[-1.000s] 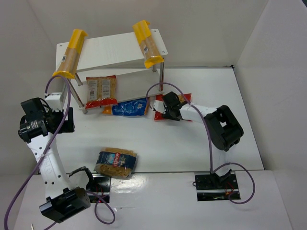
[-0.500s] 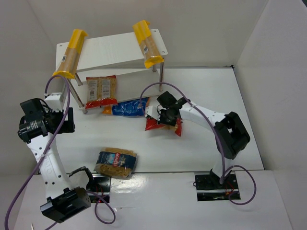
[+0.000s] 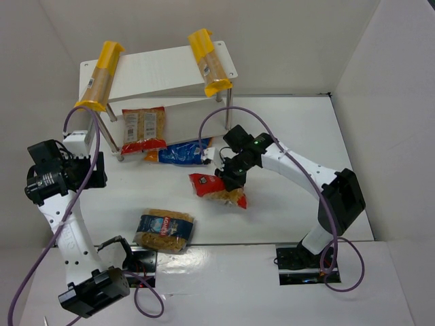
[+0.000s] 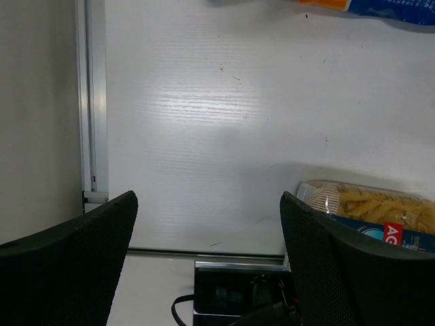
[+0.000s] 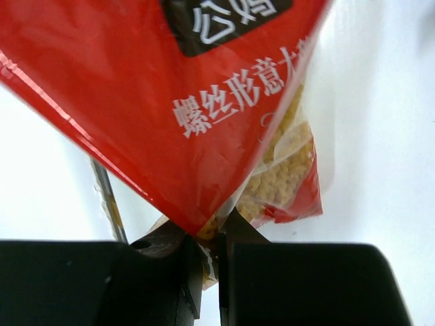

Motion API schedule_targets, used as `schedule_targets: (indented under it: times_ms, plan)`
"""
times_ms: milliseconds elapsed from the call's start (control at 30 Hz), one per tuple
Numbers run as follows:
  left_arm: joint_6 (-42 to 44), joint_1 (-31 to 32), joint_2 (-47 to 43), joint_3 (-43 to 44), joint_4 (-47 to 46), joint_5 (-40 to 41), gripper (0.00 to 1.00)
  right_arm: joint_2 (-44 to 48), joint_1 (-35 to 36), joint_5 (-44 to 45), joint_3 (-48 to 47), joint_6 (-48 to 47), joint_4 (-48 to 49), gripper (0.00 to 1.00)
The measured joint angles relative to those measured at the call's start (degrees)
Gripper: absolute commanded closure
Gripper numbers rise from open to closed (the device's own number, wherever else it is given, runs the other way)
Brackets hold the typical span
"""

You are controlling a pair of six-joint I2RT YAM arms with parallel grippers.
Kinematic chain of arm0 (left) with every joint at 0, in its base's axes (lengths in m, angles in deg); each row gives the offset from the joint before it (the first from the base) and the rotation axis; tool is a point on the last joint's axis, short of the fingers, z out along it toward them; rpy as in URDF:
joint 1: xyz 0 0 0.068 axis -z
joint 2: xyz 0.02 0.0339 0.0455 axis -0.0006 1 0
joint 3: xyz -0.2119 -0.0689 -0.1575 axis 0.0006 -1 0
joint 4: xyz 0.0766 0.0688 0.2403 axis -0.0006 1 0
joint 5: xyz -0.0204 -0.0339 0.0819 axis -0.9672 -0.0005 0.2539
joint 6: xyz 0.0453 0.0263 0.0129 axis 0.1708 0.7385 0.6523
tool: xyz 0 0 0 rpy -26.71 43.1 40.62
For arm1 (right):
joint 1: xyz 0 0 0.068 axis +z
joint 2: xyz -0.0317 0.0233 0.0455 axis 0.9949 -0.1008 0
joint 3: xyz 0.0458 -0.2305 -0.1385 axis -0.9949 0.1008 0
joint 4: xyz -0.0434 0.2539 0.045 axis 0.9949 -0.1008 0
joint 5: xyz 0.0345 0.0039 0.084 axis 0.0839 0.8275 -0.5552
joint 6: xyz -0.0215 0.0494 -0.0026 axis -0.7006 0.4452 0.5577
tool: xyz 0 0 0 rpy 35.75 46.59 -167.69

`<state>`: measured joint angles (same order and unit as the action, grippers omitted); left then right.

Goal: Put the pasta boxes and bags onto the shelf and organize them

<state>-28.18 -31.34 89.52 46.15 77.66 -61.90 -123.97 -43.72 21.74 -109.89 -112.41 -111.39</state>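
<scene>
Clamped tight with the right end effector (image 5: 204, 238) on the edge of a red bag (image 3: 216, 189). Held over the middle of the surface (image 3: 285, 129), out in front of the shelf (image 3: 163, 71).

Spread wide apart at the left end effector (image 4: 207, 204), nothing in between, close to the left edge.

Lying flat near the front edge, a blue bag (image 3: 164, 231).

Up on the top board, a pasta box (image 3: 100, 76) at the left end and a second pasta box (image 3: 209, 61) at the right end.

Tucked under the top board, a second red bag (image 3: 143, 129), with a second blue bag (image 3: 180, 153) just beside it.

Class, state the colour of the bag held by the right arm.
Red with white lettering; the bag shows best in the right wrist view.
</scene>
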Motion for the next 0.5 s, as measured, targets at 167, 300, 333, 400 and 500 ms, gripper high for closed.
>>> schedule_targets:
  times_ms: [167, 300, 333, 400, 500]
  plan:
    - [0.0, 0.0, -0.72, 0.0, 0.02, -0.17, 0.1, 0.0, -0.79, -1.07, -3.06, 4.52, 1.53, 1.0]
    - [0.0, 0.0, -1.38, 0.02, 0.02, -0.24, 0.12, -0.02, -1.05, 0.07, -7.08, 8.57, 3.23, 1.0]
    - [0.0, 0.0, -1.51, 0.02, 0.0, -0.24, 0.12, -0.02, -1.05, 0.66, -8.15, 9.6, 4.02, 1.0]
    - [0.0, 0.0, -1.75, 0.02, 0.02, -0.22, 0.12, -0.07, -1.03, 2.23, -10.25, 11.58, 5.46, 1.0]
    - [0.02, 0.0, -1.86, 0.02, 0.02, -0.22, 0.12, -0.28, -0.66, 5.84, -12.74, 13.97, 7.87, 1.0]
